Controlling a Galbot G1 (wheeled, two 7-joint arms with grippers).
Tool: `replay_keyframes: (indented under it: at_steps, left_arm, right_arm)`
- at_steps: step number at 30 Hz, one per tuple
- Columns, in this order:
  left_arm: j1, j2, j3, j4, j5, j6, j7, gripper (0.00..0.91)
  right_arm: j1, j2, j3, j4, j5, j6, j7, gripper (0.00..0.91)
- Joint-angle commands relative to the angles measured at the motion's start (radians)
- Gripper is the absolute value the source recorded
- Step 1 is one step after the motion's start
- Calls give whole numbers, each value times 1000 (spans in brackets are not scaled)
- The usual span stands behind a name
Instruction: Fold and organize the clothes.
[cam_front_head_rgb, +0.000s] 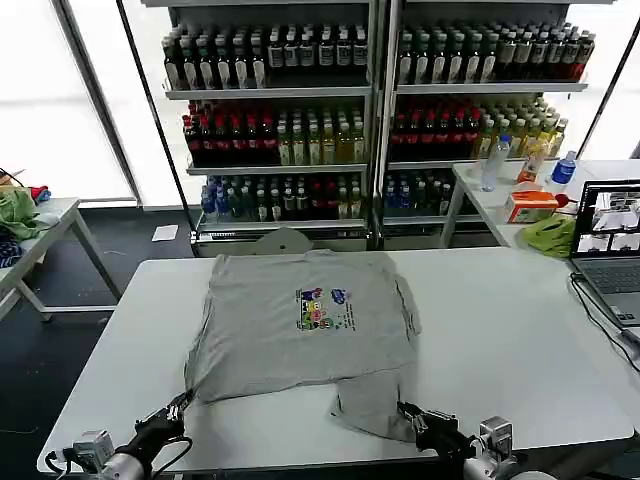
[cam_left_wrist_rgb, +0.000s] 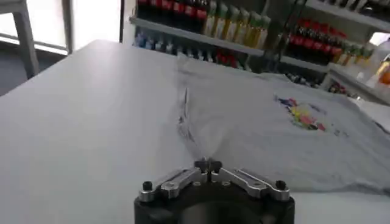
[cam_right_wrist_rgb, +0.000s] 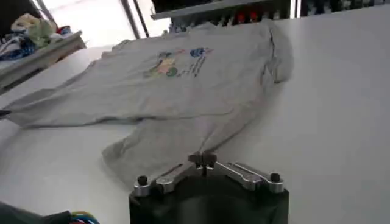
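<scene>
Left gripper (cam_front_head_rgb: 178, 408) sits at the near-left edge of the white table (cam_front_head_rgb: 500, 330), tips pressed together on the near-left hem corner of the grey T-shirt (cam_front_head_rgb: 300, 325). The left wrist view agrees: fingertips (cam_left_wrist_rgb: 207, 165) meet and the cloth is pinched between them. My read: it's gripping that corner because that's the natural pick point for a fold.

The shirt lies chest print (cam_front_head_rgb: 322, 307) up in the middle of the table, collar toward the drink shelves (cam_front_head_rgb: 370, 110). It's mostly flat, but the near-right hem trails toward the table edge in a rumpled flap, so it needs spreading before any fold holds square.

Right gripper (cam_front_head_rgb: 410, 414) is at the near edge right at that flap, gripping it. Right wrist view shows its fingertips (cam_right_wrist_rgb: 203, 159) also closed on the cloth, pinching a fold of it. Likely placed to mirror the left for a two-corner pull.

Folding doesn't look started yet.
</scene>
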Motion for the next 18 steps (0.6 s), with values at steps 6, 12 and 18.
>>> replay_keyframes:
  at_steps: [6, 12, 18]
  left_arm:
    - [-17, 10, -28, -49, -11, -5, -1, 0]
    - [-83, 24, -27, -31, -28, 1, -11, 0]
    - [-195, 92, 32, 38, -35, 15, -28, 0]
  right_arm:
    - [-9, -4, 15, 39, -18, 93, -23, 0]
    - [48, 16, 22, 34, -16, 110, -35, 0]
    - [163, 77, -36, -12, -52, 118, 13, 0]
